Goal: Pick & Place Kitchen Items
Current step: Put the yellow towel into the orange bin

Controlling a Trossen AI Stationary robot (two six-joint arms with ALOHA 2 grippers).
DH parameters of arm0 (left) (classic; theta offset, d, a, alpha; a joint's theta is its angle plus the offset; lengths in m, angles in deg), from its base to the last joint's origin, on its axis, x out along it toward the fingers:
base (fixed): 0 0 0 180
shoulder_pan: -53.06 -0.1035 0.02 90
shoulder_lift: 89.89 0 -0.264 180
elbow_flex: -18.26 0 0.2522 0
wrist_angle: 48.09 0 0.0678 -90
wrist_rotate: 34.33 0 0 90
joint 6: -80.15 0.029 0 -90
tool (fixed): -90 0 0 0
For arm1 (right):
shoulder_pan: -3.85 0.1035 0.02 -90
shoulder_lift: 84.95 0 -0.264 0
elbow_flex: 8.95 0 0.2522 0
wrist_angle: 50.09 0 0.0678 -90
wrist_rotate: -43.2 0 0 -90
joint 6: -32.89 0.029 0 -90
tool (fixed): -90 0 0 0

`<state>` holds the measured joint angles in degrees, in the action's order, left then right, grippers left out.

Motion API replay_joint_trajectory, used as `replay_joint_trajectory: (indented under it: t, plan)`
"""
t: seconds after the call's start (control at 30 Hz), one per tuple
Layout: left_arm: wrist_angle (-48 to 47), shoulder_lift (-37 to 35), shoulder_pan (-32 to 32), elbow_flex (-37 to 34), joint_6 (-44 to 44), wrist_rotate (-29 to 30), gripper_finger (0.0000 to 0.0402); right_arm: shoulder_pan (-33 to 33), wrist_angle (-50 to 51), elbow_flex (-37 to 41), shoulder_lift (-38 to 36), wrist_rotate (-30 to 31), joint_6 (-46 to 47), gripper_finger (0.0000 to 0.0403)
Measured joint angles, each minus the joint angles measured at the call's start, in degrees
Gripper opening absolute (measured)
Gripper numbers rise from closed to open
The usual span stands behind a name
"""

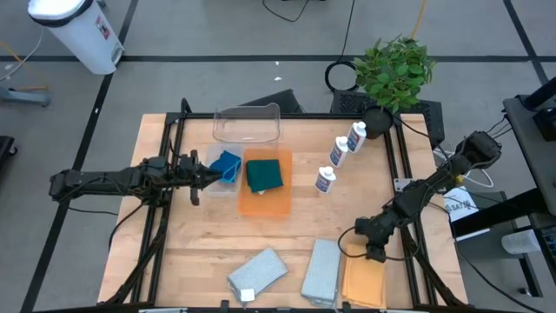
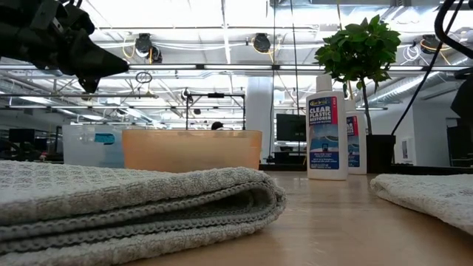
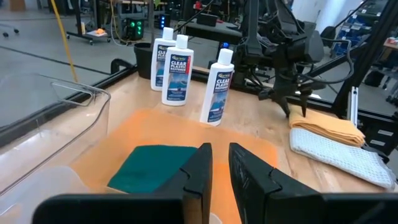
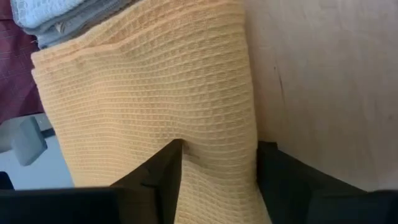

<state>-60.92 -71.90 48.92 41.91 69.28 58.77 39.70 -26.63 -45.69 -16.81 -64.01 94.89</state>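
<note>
My right gripper [image 1: 372, 252] is open at the table's near right, pointing down at the folded orange cloth [image 4: 143, 81], with its fingers on either side of the cloth's long edge. My left gripper [image 1: 208, 176] is slightly open and empty. It hangs above the table beside the blue sponges [image 1: 226, 165] and points toward the dark green pad [image 3: 152, 168], which lies in an orange tray [image 1: 265, 204]. Three white blue-labelled bottles [image 1: 339, 154] stand upright at the far right. Two grey folded cloths [image 1: 258, 271] [image 1: 323, 271] lie at the near edge. My right gripper comes from above, pointing down. One fingertip [image 4: 174, 152] meets the top of the orange cloth near its long folded edge [image 4: 242, 124], and the other [image 4: 270, 155] stands on the wood beside that edge. The cloth lies flat on the table.
A clear plastic tub [image 1: 248, 123] stands at the far edge behind the sponges. A green potted plant [image 1: 395, 69] stands at the far right corner. Bare wood lies in the table's middle and near left.
</note>
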Motion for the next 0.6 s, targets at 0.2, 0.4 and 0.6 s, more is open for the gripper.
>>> replay_joint_trajectory:
  t: [0.2, 0.4, 0.6]
  plan:
    - [-0.95, 0.01, 0.0, 0.0, 0.0, 0.0, 0.0058, 0.0, -0.97, 1.82, -0.02, 0.43, -0.13, 0.0121]
    - [-1.22, -0.01, 0.0, 0.0, 0.17, 0.01, 0.0058, -0.02, -2.49, 2.86, 0.08, 0.48, -2.86, 0.0036]
    - [-1.22, 0.01, 0.0, 0.0, 0.19, 0.01, 0.0058, -0.8, -2.16, 2.89, -0.05, 0.13, -2.84, 0.0009]
